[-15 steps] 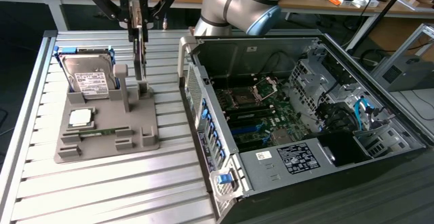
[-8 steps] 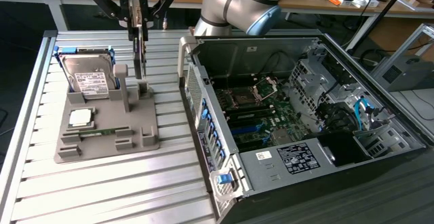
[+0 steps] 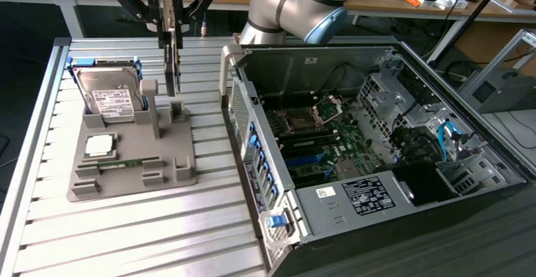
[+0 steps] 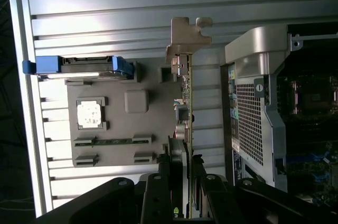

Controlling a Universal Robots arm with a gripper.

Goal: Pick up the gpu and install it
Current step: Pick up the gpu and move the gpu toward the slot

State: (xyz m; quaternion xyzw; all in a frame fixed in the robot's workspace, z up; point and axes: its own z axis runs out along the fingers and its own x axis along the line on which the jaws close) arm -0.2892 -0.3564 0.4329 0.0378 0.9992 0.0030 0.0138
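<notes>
The gpu [image 3: 172,70] hangs upright and edge-on, a thin card with its lower edge level with the tops of the grey holder's posts [image 3: 150,92]. My gripper [image 3: 170,29] is shut on the card's upper part, one black finger on each side. In the wrist view the gpu [image 4: 189,97] runs as a thin green line away from my gripper [image 4: 182,168], ending in its silvery bracket [image 4: 187,34]. The open computer case [image 3: 360,145] lies at the exterior view's right, motherboard exposed.
The grey holder [image 3: 134,176] carries a hard drive [image 3: 109,98] in blue rails, a processor chip [image 3: 99,145] and a memory stick [image 3: 125,162]. The case's raised side wall [image 3: 238,101] stands between holder and motherboard. The slatted aluminium table [image 3: 125,239] lies in front.
</notes>
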